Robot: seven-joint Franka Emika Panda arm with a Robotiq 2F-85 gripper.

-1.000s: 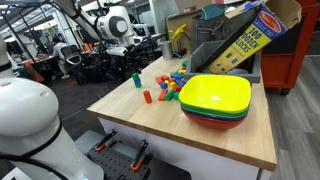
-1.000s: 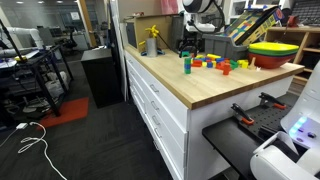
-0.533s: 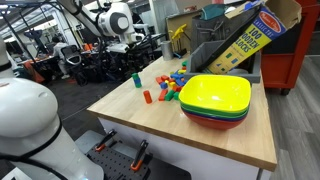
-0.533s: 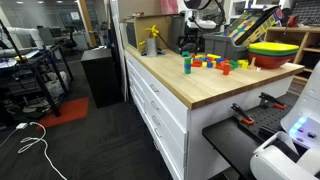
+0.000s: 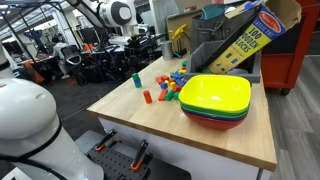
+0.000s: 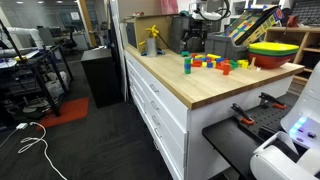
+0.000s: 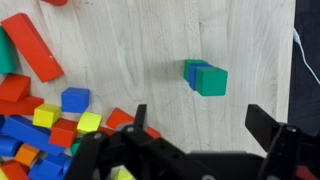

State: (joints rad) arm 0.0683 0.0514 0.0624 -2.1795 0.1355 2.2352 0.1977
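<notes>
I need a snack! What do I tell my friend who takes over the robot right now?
Tool: open, empty, high above the table.
Green block: on top of a blue block and another green one, roughly under the tool, untouched.
Pile of blocks: off to one side, apart from the green block. The stacked bowls stand beyond the pile.
Done: nothing picked up.
Left: every block still lies on the table.

Bright even overhead light; soft shadows; exterior views low-resolution; wrist view sharp.
</notes>
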